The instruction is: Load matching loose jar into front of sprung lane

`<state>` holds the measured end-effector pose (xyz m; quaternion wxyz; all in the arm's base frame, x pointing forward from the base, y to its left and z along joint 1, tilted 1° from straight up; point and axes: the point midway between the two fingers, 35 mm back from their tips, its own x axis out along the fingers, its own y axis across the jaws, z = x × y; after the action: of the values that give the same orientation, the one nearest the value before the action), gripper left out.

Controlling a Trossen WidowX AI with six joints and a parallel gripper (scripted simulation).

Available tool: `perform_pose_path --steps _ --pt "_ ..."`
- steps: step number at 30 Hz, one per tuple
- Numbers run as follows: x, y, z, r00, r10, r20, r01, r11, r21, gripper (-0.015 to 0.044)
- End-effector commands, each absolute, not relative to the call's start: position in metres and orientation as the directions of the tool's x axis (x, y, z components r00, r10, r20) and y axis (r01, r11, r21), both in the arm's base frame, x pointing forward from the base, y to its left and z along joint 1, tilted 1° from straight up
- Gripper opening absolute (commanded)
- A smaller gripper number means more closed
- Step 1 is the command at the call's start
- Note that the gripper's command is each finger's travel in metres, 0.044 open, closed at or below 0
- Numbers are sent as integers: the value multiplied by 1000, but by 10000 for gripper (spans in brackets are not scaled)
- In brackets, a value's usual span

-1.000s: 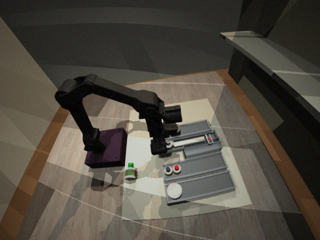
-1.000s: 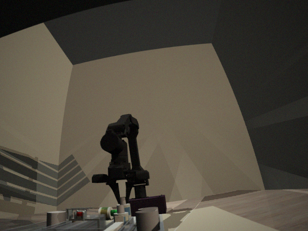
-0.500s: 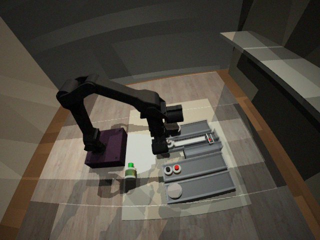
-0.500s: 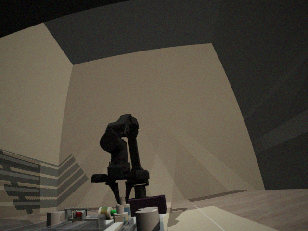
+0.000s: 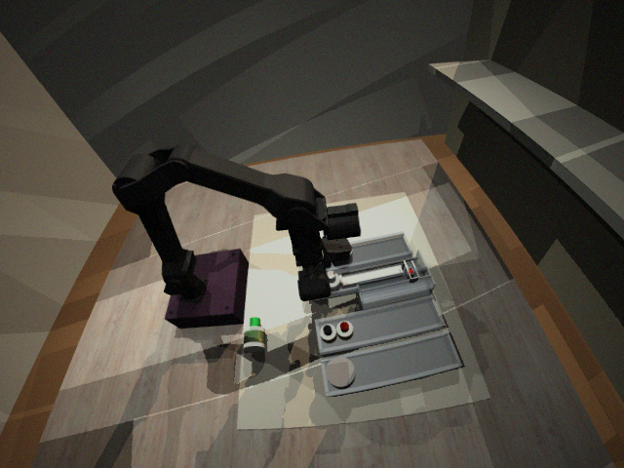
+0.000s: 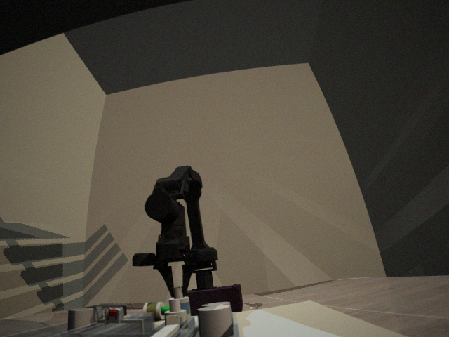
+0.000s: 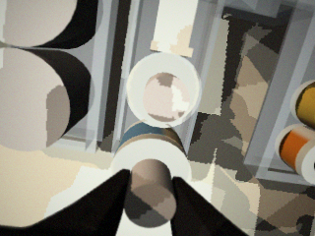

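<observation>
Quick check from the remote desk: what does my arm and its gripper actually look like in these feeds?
The arm is matt black throughout, built of blocky rounded links, rising from a dark purple box-shaped base. The gripper has two plain black fingers that taper toward their tips. No cables, markings or labels are visible.

A white, blue-banded jar (image 7: 152,167) stands upright touching its twin (image 7: 163,89) at the lane's (image 5: 375,276) front.
</observation>
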<state>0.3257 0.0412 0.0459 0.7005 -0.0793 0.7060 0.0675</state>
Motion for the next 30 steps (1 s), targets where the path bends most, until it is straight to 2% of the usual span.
perform_pose_path --steps 1,30 --pt "338 43 52 32 -11 -999 -202 979 -17 0" --pt "343 45 52 32 -10 -999 -201 979 -17 0"
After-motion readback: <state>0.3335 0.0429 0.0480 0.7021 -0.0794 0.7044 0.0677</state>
